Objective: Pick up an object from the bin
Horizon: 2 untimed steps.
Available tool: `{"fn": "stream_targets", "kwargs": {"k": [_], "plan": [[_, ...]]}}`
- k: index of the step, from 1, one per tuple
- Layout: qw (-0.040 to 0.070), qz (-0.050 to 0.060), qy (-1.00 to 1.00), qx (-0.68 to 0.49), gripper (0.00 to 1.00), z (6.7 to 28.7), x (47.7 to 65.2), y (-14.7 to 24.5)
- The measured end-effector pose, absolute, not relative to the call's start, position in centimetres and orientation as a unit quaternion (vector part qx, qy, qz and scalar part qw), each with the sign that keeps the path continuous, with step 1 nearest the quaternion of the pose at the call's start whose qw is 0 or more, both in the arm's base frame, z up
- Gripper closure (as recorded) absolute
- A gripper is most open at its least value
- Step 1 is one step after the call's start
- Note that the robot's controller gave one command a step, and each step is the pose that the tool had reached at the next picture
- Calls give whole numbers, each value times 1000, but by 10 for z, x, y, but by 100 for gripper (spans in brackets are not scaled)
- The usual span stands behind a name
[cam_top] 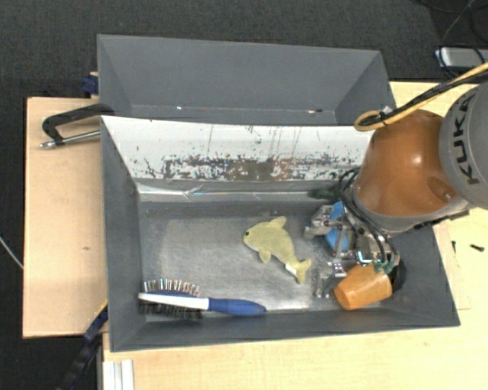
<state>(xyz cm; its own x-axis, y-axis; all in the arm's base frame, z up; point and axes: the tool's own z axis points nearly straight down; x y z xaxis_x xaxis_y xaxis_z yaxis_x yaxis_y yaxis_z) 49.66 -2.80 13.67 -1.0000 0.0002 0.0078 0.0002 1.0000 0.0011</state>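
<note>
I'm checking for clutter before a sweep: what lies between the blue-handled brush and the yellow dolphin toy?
Nothing. In the camera view, only bare grey bin floor separates the brush from the dolphin toy.

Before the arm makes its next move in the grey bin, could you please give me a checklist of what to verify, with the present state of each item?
1. The gripper is down in the right part of the grey metal bin: ok.
2. The pale yellow dolphin-shaped toy lies alone mid-floor, its tail beside the gripper: ok.
3. The small orange rounded object is clear of the gripper: cannot tell, they overlap.
4. The brush with blue handle lies by the front wall, away from the gripper: ok.
5. Something is already held: cannot tell.
</note>
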Motion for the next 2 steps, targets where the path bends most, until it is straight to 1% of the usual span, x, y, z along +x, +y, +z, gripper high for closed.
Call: {"fn": "stream_targets", "kwargs": {"k": [1, 2], "plan": [[-5, -1, -998, -63, 0, 72, 545, 41], [-4, -2, -989, -149, 0, 102, 544, 54]]}}
